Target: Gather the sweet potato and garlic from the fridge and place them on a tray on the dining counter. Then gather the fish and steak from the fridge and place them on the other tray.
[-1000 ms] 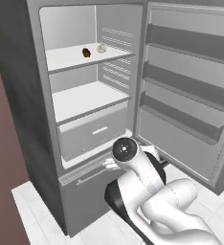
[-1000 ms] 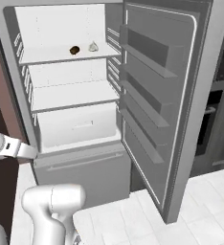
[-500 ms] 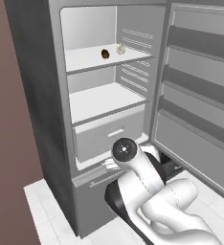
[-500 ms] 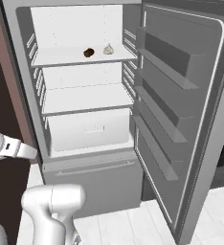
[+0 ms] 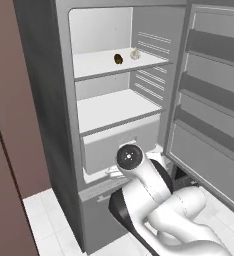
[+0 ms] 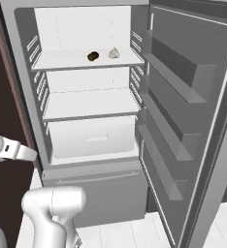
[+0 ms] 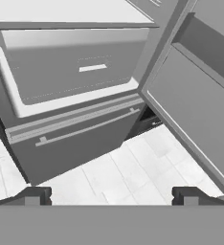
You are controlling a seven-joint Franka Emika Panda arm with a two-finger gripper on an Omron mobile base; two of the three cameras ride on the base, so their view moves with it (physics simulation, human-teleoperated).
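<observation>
**White tiles and a brown panel**

A floor (image 7: 133, 177) of white square tiles with thin grey joints is seen in the hand view and at the lower edges of both base views. A tall reddish-brown wall panel (image 5: 14, 125) is seen at the left of the left base view. Even, shadowless light is cast throughout.

Both base views face the open fridge (image 5: 64, 125) (image 6: 91, 160) from left and right; hand view sits low near its drawer (image 7: 71, 62).
</observation>
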